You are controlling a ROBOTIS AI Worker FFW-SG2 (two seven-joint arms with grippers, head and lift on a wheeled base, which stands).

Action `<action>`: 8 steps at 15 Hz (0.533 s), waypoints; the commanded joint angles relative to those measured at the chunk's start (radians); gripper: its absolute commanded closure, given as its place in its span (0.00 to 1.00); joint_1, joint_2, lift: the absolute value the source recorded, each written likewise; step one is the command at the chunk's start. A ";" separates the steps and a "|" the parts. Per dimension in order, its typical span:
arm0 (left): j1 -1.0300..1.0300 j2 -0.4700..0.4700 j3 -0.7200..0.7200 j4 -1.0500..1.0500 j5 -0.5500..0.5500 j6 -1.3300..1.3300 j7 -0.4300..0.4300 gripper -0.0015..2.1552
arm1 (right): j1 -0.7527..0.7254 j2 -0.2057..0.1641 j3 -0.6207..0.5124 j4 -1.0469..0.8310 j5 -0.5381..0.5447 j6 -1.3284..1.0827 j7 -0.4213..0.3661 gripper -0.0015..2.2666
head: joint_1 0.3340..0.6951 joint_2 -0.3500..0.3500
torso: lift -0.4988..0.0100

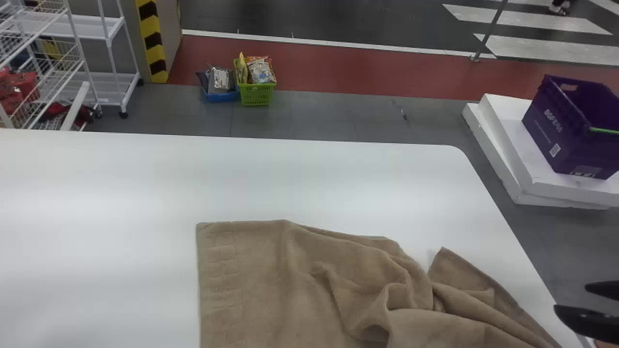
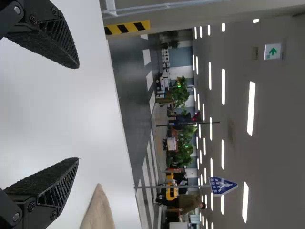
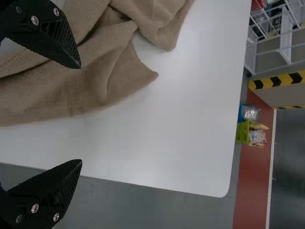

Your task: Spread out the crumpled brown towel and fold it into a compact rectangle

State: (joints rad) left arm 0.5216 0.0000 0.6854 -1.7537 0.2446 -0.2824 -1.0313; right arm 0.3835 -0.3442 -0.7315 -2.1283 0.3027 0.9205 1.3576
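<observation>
Has the crumpled brown cloth towel (image 1: 261, 280) partly flattened, bunched at right. Needs smoothing, then folding, with black left tool (image 2: 78, 113) and black right tool (image 3: 81, 114) open, empty.

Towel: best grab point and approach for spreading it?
I'd pinch the pointed far-right corner of the towel, coming from the right, where the right gripper hangs open: it juts past the bunched folds onto bare table, so less cloth should catch.

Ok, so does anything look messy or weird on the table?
Yes, the brown towel. Its left part lies fairly flat on the table, but its right part is all bunched into twisty folds, with one corner poking out. That looks lopsided, like only half got smoothed.
</observation>
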 commanded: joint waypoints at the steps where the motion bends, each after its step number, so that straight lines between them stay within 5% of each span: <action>1: 0.000 -0.003 -0.014 -0.004 -0.022 -0.001 0.002 0.06 | 0.011 0.027 0.041 -0.025 -0.024 0.024 0.009 0.07 | 1.00 0.27 | 0.73; 4: 0.000 -0.003 -0.010 -0.004 -0.022 0.003 0.002 0.06 | 0.006 0.076 0.087 -0.163 -0.114 0.217 0.009 0.07 | 1.00 0.34 | 0.73; 8: 0.000 -0.003 -0.006 -0.001 -0.018 0.006 0.007 0.06 | -0.018 0.140 0.376 -0.349 -0.031 0.444 0.009 0.07 | 1.00 0.61 | 0.73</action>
State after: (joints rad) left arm 0.5215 0.0000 0.6790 -1.7560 0.2264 -0.2768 -1.0258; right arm 0.3766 -0.2241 -0.4748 -2.4231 0.2326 1.2884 1.3576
